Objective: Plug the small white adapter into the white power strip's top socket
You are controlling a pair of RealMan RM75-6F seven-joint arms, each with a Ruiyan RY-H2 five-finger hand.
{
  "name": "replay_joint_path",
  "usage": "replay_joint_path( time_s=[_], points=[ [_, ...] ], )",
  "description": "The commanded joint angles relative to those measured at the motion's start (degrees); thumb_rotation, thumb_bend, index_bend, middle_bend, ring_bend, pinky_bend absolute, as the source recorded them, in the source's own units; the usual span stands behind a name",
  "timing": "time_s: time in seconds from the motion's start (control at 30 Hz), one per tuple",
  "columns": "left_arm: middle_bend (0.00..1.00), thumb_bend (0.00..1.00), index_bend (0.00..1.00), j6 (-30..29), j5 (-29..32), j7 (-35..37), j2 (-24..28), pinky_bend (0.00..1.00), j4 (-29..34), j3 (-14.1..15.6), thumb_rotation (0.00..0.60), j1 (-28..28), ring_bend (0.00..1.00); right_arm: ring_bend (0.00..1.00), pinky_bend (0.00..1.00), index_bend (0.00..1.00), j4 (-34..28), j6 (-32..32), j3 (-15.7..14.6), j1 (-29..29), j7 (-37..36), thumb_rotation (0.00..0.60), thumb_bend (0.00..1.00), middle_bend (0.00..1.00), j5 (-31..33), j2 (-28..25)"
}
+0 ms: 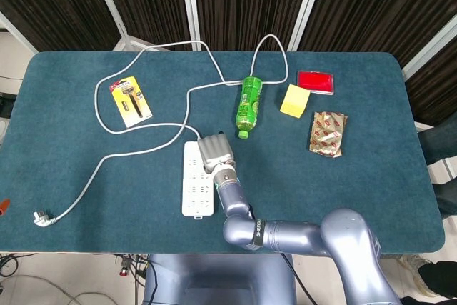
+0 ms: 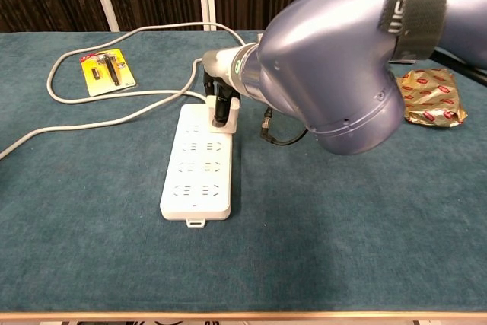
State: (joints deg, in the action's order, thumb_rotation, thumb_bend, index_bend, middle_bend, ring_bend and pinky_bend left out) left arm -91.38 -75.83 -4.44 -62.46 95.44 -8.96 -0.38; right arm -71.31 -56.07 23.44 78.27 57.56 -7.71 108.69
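Observation:
The white power strip [image 2: 198, 169] lies lengthwise on the blue cloth, also seen in the head view as the power strip [image 1: 194, 189]. My right hand [image 2: 220, 100] hovers over its far end, the dark fingers pinching the small white adapter [image 2: 232, 116], which stands at the top socket. Whether its pins are seated I cannot tell. From the head view the right hand [image 1: 215, 152] covers the strip's far end and hides the adapter. My bulky right arm fills the upper right of the chest view. No left hand shows in either view.
The strip's grey cable [image 1: 143, 130] loops across the left and back of the table to a plug [image 1: 43, 218] near the front left. A carded razor pack [image 1: 130, 103], green bottle [image 1: 248, 105], yellow block [image 1: 294, 100], red box [image 1: 315, 81] and snack packet [image 1: 328, 133] lie beyond.

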Motion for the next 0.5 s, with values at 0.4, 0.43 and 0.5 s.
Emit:
replay_joint_path(
  time_s=[0.4,0.43,0.5],
  points=[
    [0.0,0.1,0.18,0.17,0.15,-0.37,-0.11,0.0,0.01,-0.02,0.6,-0.11,0.0,0.26,0.23,0.35,-0.63,0.55,-0.53,0.26,1.12,0.6,0.51,0.33,1.1,-0.57],
    [0.0,0.1,0.18,0.15,0.12,-0.34,-0.1,0.0,0.02,-0.01,0.6,-0.1,0.0,0.24,0.22,0.32,-0.79,0.64,-0.65,0.3,1.41,0.6,0.51,0.3,1.36,-0.71],
    [0.0,0.1,0.18,0.13,0.07,-0.34,-0.1,0.0,0.02,0.02,0.6,-0.09,0.0,0.21,0.2,0.28,-1.2,0.98,-1.0,0.47,2.35,0.6,0.51,0.26,2.24,-1.09]
  ],
)
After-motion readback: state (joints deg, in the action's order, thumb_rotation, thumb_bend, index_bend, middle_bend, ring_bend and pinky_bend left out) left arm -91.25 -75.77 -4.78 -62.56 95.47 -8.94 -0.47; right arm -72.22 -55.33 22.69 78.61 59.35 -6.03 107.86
